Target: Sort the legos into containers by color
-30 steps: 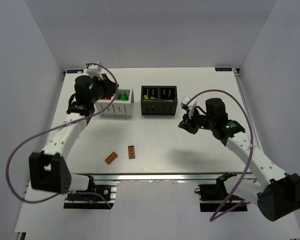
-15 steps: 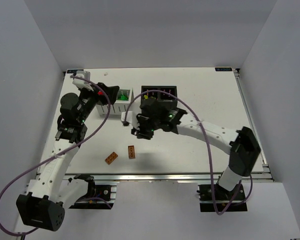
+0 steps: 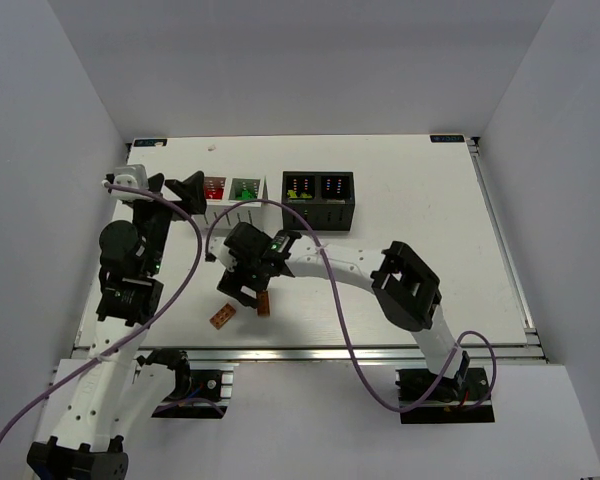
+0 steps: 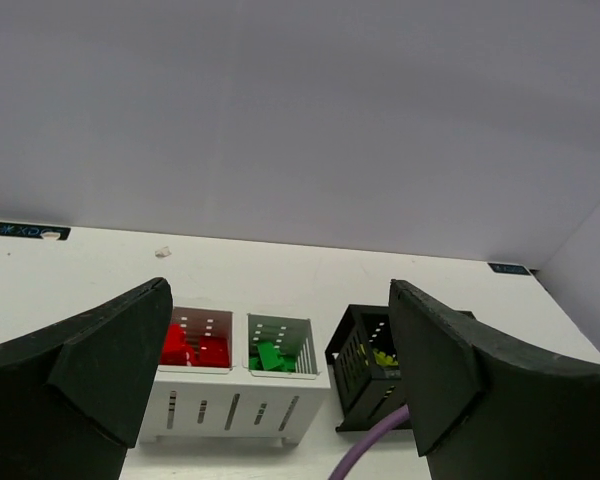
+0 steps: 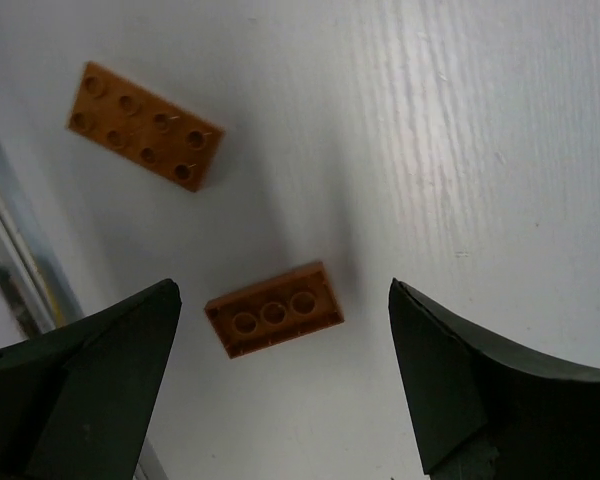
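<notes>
We find the right gripper [image 3: 242, 296] low over the near part of the table [image 3: 430, 270], its claw released and spread wide with nothing in it. From its wrist view the narrow brown-orange brick [image 5: 273, 308] lies on the table between the two fingers, so we judge that the claw is held open to straddle this piece before closing. The wider brown-orange brick [image 5: 145, 125] lies studs-up just beside it, apart from it and outside the claw's span. The left gripper [image 4: 280, 292] is also released and empty, raised at the far left and looking across at both boxes. We read this as a parked pose that keeps it out of the other arm's reach. In the white container [image 4: 230, 400] the red bricks [image 4: 195, 348] fill the left compartment and the green bricks [image 4: 272, 355] the right. The black container [image 4: 352, 385] beside it shows yellow-green bricks [image 4: 385, 357] in one compartment. We cannot tell what the other holds, though it seems the likely home for the brown-orange pair.
</notes>
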`<action>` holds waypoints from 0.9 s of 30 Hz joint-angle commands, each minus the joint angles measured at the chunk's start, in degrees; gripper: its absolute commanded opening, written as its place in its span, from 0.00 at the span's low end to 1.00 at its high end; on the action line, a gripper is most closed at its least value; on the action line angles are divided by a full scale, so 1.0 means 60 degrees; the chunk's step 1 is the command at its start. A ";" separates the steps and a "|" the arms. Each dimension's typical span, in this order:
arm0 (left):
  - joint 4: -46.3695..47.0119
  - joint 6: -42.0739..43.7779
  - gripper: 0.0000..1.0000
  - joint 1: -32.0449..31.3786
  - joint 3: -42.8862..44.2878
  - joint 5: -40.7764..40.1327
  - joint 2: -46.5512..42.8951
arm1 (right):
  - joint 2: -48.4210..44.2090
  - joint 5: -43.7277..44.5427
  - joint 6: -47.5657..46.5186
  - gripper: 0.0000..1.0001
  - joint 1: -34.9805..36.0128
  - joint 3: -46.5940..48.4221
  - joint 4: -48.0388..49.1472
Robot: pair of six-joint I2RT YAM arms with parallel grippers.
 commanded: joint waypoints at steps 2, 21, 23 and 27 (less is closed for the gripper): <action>-0.0033 0.0144 0.98 -0.0011 -0.0114 -0.0305 0.0181 | 0.0209 0.1850 0.2477 0.90 -0.0032 0.0381 0.0830; -0.0004 0.0217 0.98 -0.0011 -0.0129 -0.0247 0.0181 | -0.0653 0.2543 0.4561 0.86 -0.0047 -0.2050 0.1709; -0.0004 0.0217 0.98 -0.0012 -0.0115 -0.0246 0.0196 | -0.0786 0.2293 0.4576 0.86 -0.0047 -0.2299 0.1812; -0.0004 0.0232 0.98 -0.0011 -0.0129 -0.0261 0.0196 | -0.0947 0.1941 0.4532 0.85 -0.0047 -0.2461 0.1798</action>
